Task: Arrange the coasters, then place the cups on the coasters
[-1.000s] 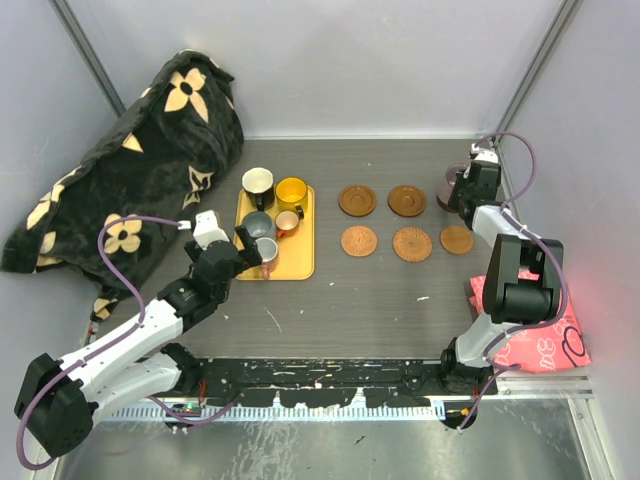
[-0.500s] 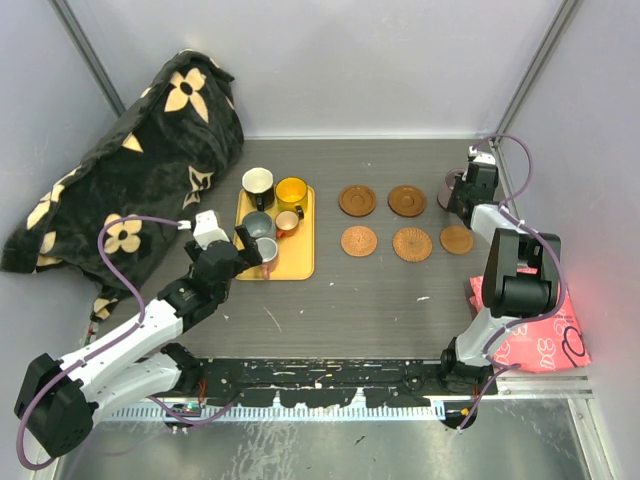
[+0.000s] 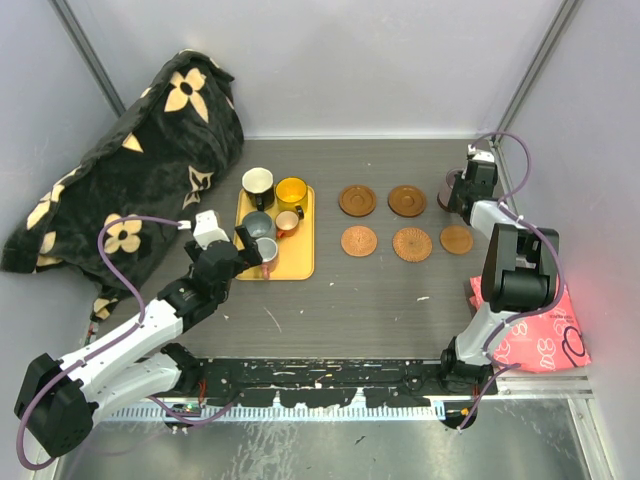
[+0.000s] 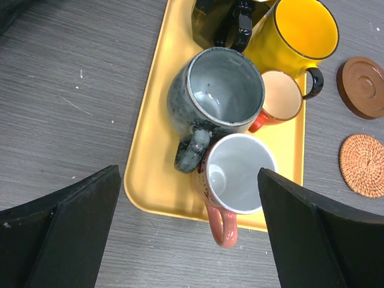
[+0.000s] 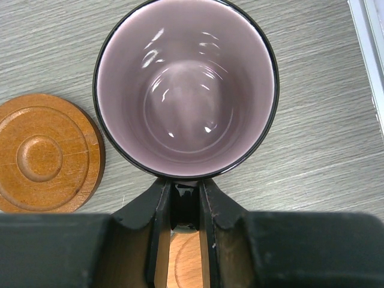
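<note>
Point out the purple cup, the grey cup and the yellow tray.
purple cup (image 5: 186,96), right wrist view, inside bottom.
grey cup (image 4: 222,90), left wrist view, inside bottom.
yellow tray (image 4: 157,168), left wrist view, bare floor.

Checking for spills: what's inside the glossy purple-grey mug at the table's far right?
The glossy purple-grey mug is empty: only light reflections on its pale lilac inside. Its base hides whatever lies underneath.

Grey table (image 3: 350,290) bears yellow tray (image 3: 296,262), 5 coasters (image 3: 358,241), flowered blanket (image 3: 130,170) and pink bag (image 3: 545,340).
</note>
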Available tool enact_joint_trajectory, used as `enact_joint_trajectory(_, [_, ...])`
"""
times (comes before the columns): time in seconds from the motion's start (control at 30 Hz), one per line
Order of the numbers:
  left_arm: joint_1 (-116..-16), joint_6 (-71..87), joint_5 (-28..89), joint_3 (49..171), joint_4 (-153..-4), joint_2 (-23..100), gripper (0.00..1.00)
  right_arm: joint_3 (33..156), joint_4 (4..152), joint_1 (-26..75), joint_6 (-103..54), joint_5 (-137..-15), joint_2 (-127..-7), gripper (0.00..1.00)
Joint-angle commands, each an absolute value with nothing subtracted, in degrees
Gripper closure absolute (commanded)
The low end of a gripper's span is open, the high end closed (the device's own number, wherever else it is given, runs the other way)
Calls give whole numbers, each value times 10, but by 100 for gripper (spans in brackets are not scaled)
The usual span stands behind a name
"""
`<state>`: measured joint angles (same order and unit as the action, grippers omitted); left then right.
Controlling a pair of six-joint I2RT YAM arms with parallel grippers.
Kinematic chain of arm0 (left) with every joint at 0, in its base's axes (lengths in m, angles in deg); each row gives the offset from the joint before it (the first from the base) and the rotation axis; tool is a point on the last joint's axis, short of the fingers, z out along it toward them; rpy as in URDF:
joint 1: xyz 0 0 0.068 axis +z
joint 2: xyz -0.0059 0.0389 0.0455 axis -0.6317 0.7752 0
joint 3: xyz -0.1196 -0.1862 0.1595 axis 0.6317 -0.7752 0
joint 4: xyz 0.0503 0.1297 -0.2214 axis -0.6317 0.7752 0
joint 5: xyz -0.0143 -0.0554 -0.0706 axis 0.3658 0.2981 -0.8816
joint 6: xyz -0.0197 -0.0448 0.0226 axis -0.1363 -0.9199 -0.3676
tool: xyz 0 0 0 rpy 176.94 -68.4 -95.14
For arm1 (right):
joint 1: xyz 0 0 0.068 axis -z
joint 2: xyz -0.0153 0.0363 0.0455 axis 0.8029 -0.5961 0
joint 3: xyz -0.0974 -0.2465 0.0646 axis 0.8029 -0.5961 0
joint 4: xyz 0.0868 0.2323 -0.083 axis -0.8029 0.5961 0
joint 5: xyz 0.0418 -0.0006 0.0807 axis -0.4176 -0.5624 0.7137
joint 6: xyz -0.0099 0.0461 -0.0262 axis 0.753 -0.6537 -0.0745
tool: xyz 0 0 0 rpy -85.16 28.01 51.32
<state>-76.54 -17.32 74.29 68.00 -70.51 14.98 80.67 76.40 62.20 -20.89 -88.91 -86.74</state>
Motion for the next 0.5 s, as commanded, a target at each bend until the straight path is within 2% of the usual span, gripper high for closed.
enact_joint_trajectory(0.0, [-762, -180, 746, 681, -731, 143, 2, 849, 727, 624, -207, -900, -858, 100])
enact_joint_trajectory(0.33, [-761, -180, 746, 680, -730, 140, 2, 854, 746, 624, -214, -905, -864, 99])
enact_joint_trajectory(0.47, [-761, -180, 745, 680, -730, 140, 2, 856, 750, 624, -212, -907, -863, 91])
